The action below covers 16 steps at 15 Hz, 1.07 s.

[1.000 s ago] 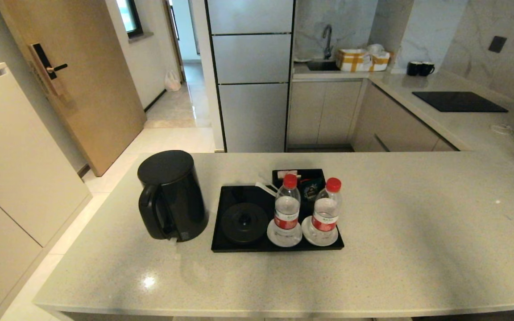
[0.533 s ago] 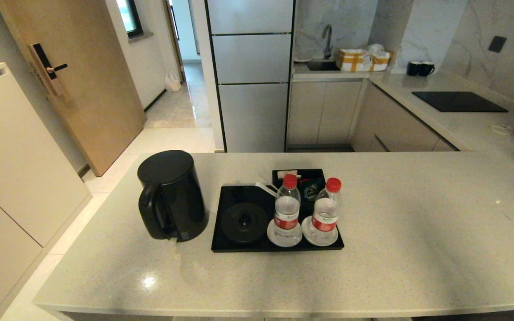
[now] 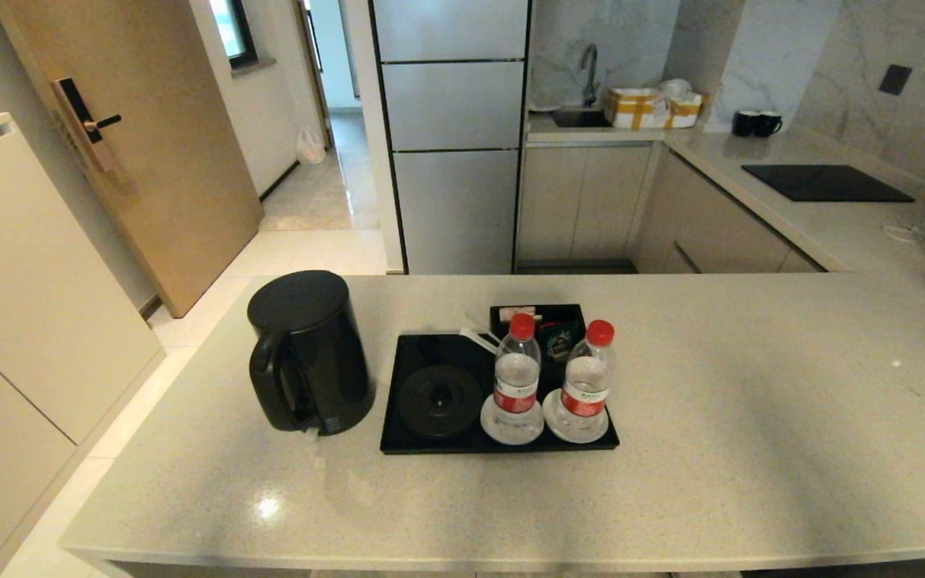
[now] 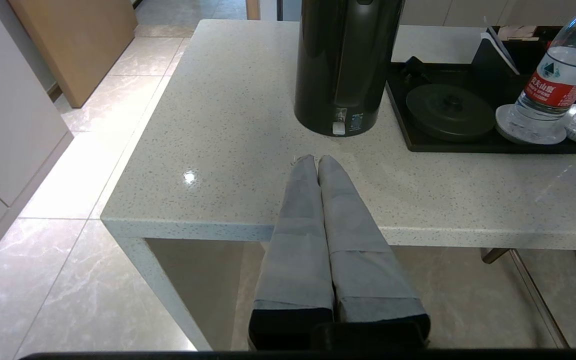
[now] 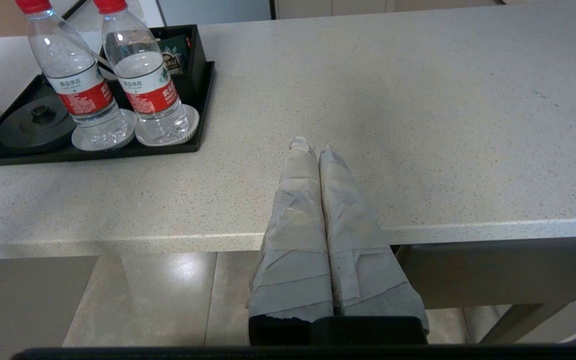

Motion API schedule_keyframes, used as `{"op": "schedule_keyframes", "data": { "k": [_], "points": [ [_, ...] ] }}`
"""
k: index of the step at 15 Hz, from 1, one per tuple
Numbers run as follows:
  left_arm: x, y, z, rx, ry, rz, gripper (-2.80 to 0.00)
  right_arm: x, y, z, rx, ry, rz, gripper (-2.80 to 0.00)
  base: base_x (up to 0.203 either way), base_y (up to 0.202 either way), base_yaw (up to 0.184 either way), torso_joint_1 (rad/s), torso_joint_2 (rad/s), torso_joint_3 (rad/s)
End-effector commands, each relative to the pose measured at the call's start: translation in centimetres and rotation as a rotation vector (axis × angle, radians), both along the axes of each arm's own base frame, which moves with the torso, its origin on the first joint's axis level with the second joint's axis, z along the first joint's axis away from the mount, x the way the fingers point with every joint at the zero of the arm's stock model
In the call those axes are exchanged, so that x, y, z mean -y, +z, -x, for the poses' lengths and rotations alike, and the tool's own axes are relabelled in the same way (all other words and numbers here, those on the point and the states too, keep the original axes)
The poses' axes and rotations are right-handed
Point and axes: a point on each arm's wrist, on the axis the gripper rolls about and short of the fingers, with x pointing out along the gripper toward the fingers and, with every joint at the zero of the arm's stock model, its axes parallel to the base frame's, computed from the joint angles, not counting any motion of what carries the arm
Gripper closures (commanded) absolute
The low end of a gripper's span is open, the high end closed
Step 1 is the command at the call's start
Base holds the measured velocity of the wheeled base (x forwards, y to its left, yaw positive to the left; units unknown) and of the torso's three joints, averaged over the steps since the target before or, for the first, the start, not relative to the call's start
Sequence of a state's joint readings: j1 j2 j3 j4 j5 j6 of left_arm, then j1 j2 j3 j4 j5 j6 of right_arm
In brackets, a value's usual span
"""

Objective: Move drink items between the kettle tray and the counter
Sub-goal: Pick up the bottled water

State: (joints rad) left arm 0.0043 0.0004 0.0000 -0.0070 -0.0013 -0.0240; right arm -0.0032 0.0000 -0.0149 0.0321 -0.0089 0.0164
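Note:
The black kettle tray [image 3: 422, 444] lies mid-counter [image 3: 751, 449]. On its white coasters stand two red-capped water bottles, the left bottle [image 3: 516, 377] and the right bottle [image 3: 587, 384]. A dark teal sachet [image 3: 564, 338] sits in the small black box behind them. The round kettle base [image 3: 438, 400] is bare. Neither arm shows in the head view. My left gripper [image 4: 315, 159] is shut and empty at the counter's near edge, short of the kettle [image 4: 343, 65]. My right gripper [image 5: 313, 148] is shut and empty, to the right of the tray [image 5: 203, 105] and both bottles [image 5: 80, 85] [image 5: 147, 82].
A black kettle [image 3: 308, 352] stands on the counter left of the tray. The counter runs on to the right and back toward a black cooktop [image 3: 824, 183], two dark mugs [image 3: 755, 123] and a sink with boxes [image 3: 654, 107]. A door and cabinets are at left.

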Motion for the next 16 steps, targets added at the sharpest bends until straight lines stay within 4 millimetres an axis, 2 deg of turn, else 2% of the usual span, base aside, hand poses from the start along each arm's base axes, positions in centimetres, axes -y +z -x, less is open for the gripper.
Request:
{"op": "schedule_keyframes", "data": {
  "k": [1,7,16],
  "points": [
    [0.00,-0.03,-0.02,-0.002,0.000,0.001,0.00,0.00,0.00,-0.01,-0.003,0.000,0.000,0.00,0.000,0.000,0.000,0.000,0.00,0.000],
    [0.00,-0.03,-0.02,-0.002,0.000,0.001,0.00,0.00,-0.02,-0.02,-0.003,0.000,0.000,0.00,0.000,0.000,0.000,0.203,-0.09,0.102],
    [0.00,-0.03,-0.02,-0.002,0.000,0.001,0.00,0.01,-0.03,0.06,-0.014,-0.002,0.017,0.00,0.000,0.000,0.000,0.012,0.00,0.008]
  ]
}}
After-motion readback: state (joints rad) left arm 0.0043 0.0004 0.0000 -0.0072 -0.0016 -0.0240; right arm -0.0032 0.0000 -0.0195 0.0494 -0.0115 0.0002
